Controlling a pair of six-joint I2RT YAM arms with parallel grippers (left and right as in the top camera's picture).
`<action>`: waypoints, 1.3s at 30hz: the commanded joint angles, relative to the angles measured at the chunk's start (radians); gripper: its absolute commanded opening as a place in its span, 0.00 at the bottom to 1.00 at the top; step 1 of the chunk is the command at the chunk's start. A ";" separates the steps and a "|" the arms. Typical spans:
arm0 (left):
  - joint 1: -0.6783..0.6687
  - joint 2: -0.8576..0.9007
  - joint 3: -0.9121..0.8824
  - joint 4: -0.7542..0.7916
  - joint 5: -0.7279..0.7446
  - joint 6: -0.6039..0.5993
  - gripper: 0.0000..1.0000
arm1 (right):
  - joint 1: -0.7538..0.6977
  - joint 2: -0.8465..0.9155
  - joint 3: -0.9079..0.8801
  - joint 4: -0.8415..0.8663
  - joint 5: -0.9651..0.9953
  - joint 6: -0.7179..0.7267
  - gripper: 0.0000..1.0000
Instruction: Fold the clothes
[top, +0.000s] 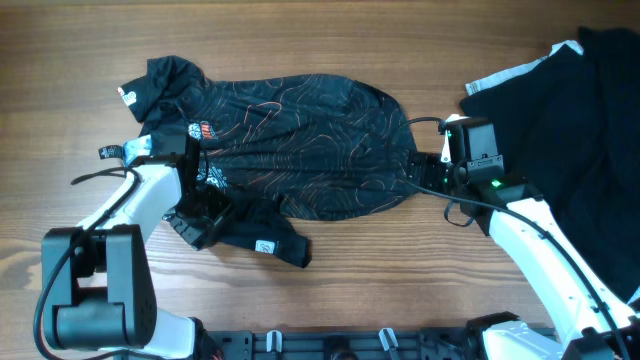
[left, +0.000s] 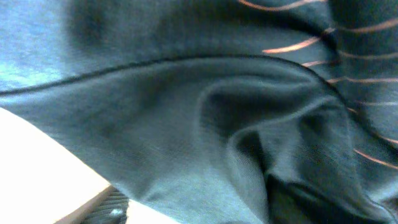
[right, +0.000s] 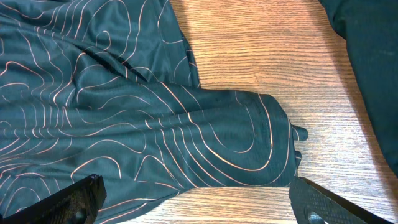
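My right gripper (right: 194, 186) gapes wide at the edge of the jersey (top: 300, 130); left gripper (top: 205, 210) is buried in cloth, I can't tell its grip.

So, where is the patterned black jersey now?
In the overhead view the jersey lies left of centre on the table, between the left gripper and the right gripper.

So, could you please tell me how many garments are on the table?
2: the contour-print jersey spread in the centre, and a dark garment with white trim at the right edge, partly out of frame and possibly hiding more.
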 joint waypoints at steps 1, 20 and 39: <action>-0.008 0.040 -0.039 0.005 -0.085 0.013 0.42 | -0.002 -0.014 0.000 -0.001 0.018 -0.001 1.00; 0.570 -0.233 0.083 -0.143 -0.160 0.126 0.04 | 0.000 0.154 -0.004 -0.066 -0.262 0.130 0.97; 0.454 -0.233 0.082 -0.107 -0.153 0.126 0.04 | 0.000 0.365 -0.004 0.066 -0.284 0.079 0.24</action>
